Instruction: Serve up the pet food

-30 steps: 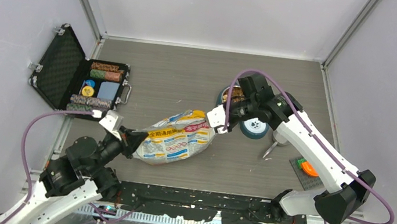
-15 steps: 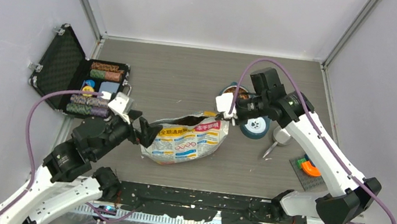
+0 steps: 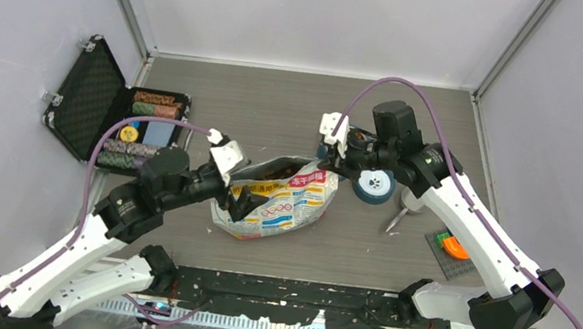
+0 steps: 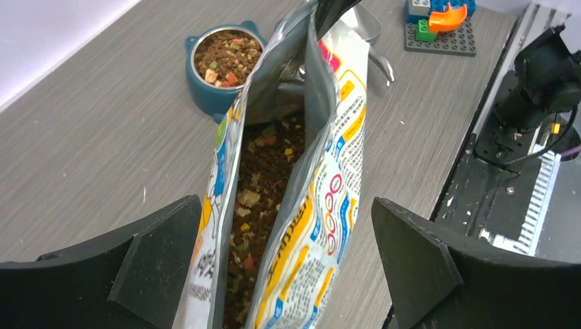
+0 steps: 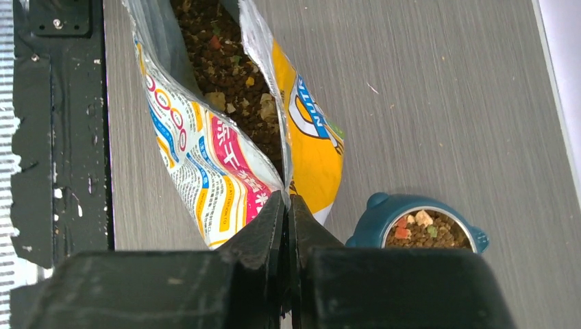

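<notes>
The pet food [image 4: 264,185] lies as a loose brown mass inside the opened bag [image 3: 278,201], and a further portion already sits in the blue bowl [image 4: 205,92] just beyond the bag's right end.

What has just changed is the left gripper [image 4: 286,202]; a second ago it was pinched on the bag's left end; now its jaws stand wide, one finger on each side of that end, touching neither wall as far as we can tell; the arm has also swung in closer over the bag. The right gripper [image 5: 286,205] stays clamped tight on the top corner at the bag's right end; it holds up that corner, so the bag stands propped with its mouth gaping upward.

We judge that the bag now hangs on the right gripper alone; the kibble seems to sit low inside it, so nothing pours at present. The metal scoop [image 3: 410,202] lies untouched on the table to the right of the bag.

With the left gripper free and the mouth held open, we expect that gripper to close on the bag's left end again next, though the bowl already looks well filled; the risk is that the unsupported left end of the bag slumps and spills.
</notes>
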You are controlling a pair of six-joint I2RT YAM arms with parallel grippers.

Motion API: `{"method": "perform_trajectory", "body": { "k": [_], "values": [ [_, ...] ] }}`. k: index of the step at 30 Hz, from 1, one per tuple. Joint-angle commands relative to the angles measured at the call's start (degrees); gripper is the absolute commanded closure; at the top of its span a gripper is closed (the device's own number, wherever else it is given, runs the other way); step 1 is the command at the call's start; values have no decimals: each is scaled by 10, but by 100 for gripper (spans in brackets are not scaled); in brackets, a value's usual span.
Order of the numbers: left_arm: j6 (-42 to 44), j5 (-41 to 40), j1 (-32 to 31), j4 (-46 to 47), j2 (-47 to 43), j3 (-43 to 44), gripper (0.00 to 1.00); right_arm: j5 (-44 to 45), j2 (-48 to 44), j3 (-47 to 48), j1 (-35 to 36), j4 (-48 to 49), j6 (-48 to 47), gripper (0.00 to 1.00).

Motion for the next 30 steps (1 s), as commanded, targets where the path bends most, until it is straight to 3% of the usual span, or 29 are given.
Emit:
{"method": "perform_trajectory", "body": {
  "k": [1, 3, 9, 11, 13, 15, 17, 22, 25, 27, 28, 30],
  "values": [
    [69, 56, 1, 5, 50, 53, 5, 31, -42, 14, -7, 120, 92, 95],
    [87, 58, 1, -20, 69, 69, 10, 29, -51, 5, -7, 123, 77, 95],
    [115, 57, 1, -24, 97, 72, 12, 31, -65, -15, -7, 133, 70, 95],
    [123, 65, 1, -45, 103, 75, 19, 35, -64, -14, -8, 134, 77, 95],
    [129, 64, 1, -54, 98, 69, 32, 46, -64, -13, -11, 136, 82, 95],
    [139, 64, 1, -63, 86, 59, 55, 54, -64, -12, -20, 137, 87, 95],
    [143, 60, 1, -74, 70, 49, 97, 53, -66, -11, -31, 141, 96, 95],
    [131, 27, 1, -40, 5, 8, 100, 43, -82, -16, -59, 142, 87, 95],
    [124, 31, 1, -11, -23, -14, 100, -13, -92, -27, -62, 105, -8, 95],
    [115, 38, 1, -9, -27, -12, 100, -68, -90, -33, -61, 51, -89, 83],
    [114, 44, 1, -11, -24, -10, 100, -101, -89, -29, -60, 32, -113, 67],
    [108, 61, 1, -9, -16, -5, 100, -134, -84, -28, -56, 3, -157, 57]
  ]
}}
